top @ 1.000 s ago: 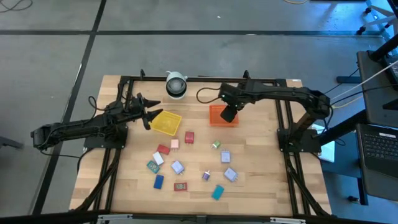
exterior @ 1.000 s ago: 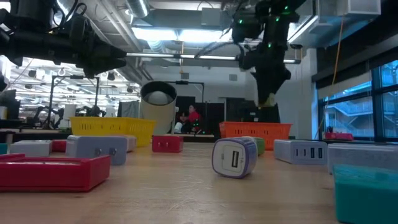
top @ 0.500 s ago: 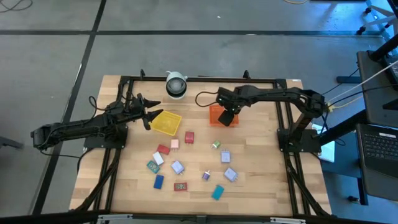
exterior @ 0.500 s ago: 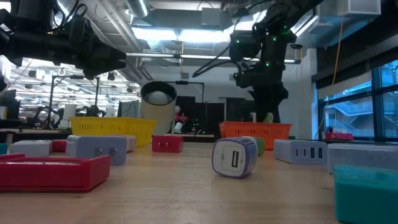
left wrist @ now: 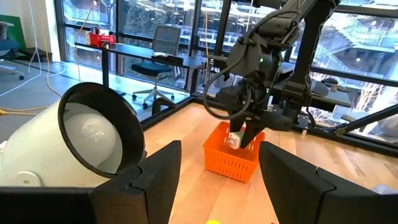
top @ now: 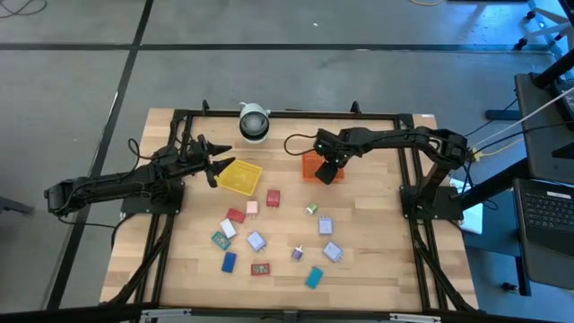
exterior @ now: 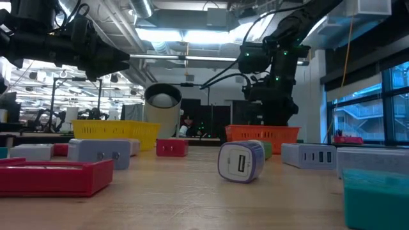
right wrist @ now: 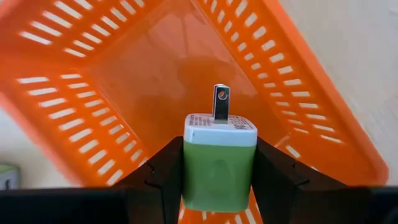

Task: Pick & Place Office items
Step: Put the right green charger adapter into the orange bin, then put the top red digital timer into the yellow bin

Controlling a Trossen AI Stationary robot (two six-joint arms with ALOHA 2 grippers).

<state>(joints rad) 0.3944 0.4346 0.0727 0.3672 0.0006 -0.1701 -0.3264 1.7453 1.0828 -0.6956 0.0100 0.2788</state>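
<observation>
Right hand [right wrist: 219, 180] grips a green charger [right wrist: 219, 163] inside the orange basket [right wrist: 112, 93], its lower end hidden; left hand [left wrist: 217, 171] open near the counter's [top: 377, 269] left edge.

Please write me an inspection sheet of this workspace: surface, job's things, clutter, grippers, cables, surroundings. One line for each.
Surface: wooden table, bare wood between the items.
Job's things: green charger held over the orange tray; other small pieces scattered on the near half; yellow tray at the left.
Clutter: white lamp at the far edge.
Grippers: right gripper shut on the green charger, down over the orange tray; left gripper open, waiting beside the yellow tray.
Cables: black cable looping by the right arm.
Surroundings: grey floor, a laptop at the right.
</observation>
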